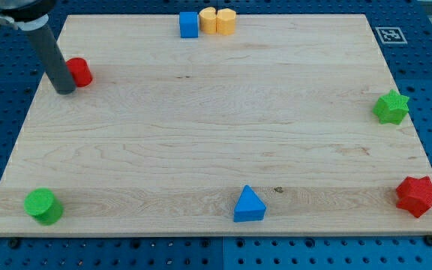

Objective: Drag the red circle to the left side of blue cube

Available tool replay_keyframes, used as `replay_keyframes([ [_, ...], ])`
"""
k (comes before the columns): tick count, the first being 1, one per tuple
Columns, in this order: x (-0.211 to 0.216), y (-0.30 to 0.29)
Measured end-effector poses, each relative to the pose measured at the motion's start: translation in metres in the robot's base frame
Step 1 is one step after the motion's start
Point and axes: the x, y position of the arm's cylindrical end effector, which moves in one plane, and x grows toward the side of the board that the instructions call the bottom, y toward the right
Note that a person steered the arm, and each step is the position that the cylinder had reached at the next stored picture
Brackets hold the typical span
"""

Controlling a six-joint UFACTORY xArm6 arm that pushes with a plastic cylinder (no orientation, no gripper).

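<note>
Camera view, going left to right: down at the view's bottom left sits a green cylinder [43, 205], well apart from everything else. Up at the left edge of the tabletop [201, 127] is my tip [64, 91], and no claw here, just a plain rod, so there's nothing to open, close or grip with. It's touching or just about touching the left side of the red circle [79, 72], which lies near the view's top left. That puck looks like a small, light, stiff piece, probably slick enough on the wood to slide easy, but round, so I'd guess it'll roll off the rod if I'm not pushing through its middle. No taking hold of it, only shoving from the side opposite to where it should go. Further right along the top edge is the blue cube [189, 24], with two yellow blocks [217, 21] right beside it on its right. The spot left of the cube looks free. Bottom middle is a blue triangle [249, 205]. Far right there's a green star [391, 106], and a red star [417, 196] below it near the corner.
</note>
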Motion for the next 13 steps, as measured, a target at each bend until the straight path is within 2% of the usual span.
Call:
replay_keyframes([
  [2,-0.034,-0.017],
  [6,-0.024,0.05],
  [11,-0.078,0.098],
  [13,-0.076,0.118],
])
